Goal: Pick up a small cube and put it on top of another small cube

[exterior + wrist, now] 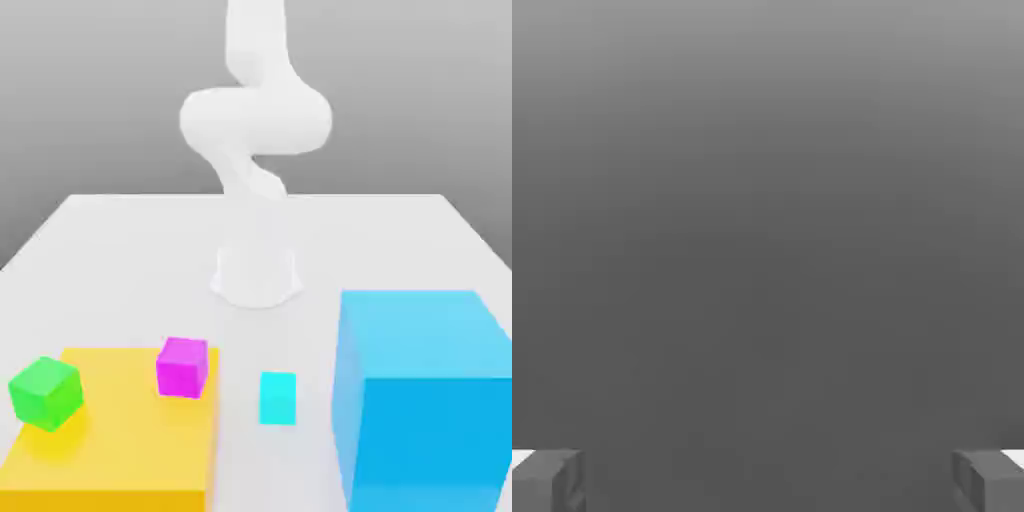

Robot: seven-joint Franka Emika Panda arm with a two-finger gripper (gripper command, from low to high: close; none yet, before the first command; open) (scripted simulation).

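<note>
The small cyan cube [278,397] rests on the white table between a flat yellow slab and a much larger sky-blue cube. A small magenta cube [183,366] stands on the slab's far corner nearest the cyan cube. A small green cube [45,392] sits on the slab toward the exterior view's left. In the hand view my gripper [768,480] is open, its two grey fingertips [547,480] far apart with nothing between them, facing plain grey background. The white arm [255,120] rises from its base and leaves the frame at the top.
The yellow slab [120,450] fills the near part of the exterior view's left. The big sky-blue cube [425,400] towers at the near right, close beside the cyan cube. The arm's round base [257,275] stands mid-table behind the cubes.
</note>
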